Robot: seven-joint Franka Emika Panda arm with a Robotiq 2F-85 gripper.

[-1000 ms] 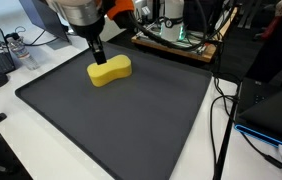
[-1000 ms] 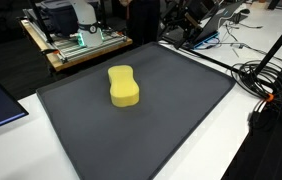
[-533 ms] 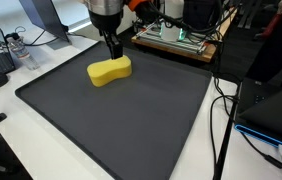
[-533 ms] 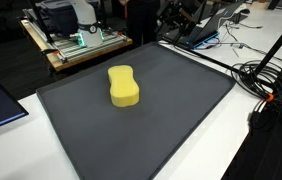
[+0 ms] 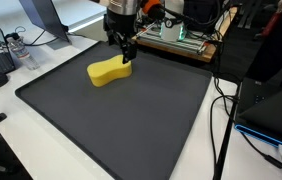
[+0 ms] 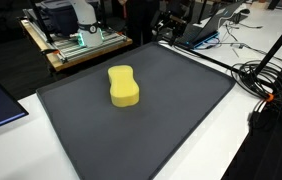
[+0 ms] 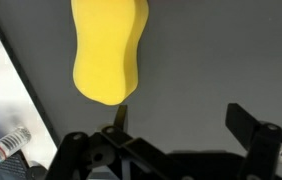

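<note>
Hovering my end effector (image 5: 128,57) just beside one end of the yellow sponge (image 5: 109,71), I see its jaws spread apart, gripping nothing. The sponge lies flat on the dark mat (image 5: 131,120), nearer the mat's far edge than its near one.

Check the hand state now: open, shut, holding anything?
Hand: open, holding nothing; the yellow sponge lies just beyond one fingertip, outside the jaws.

Exteriors sharing mat (image 5: 111,120), wrist overhead
</note>
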